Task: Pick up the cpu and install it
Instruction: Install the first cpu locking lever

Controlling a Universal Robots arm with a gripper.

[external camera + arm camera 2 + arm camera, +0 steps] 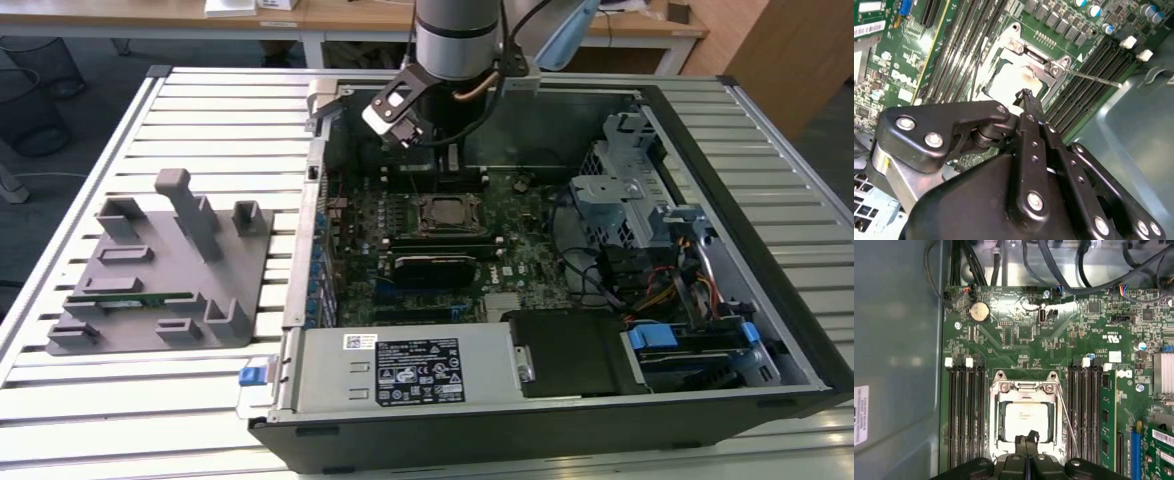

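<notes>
Hovering over the open computer case [694, 400], my pincer [1026, 439] sits low in the first wrist view, fingertips pressed together and carrying nothing. Its tips hang right at the near edge of the cpu [1026, 420], which already lies silver side up in the motherboard socket [996, 440] at the frame's lower centre (the thin retention lever [1066, 415] stands loose beside it). My worry: if the chip is slightly askew, any downward nudge from those tips could bend socket pins or scratch the lid.
</notes>
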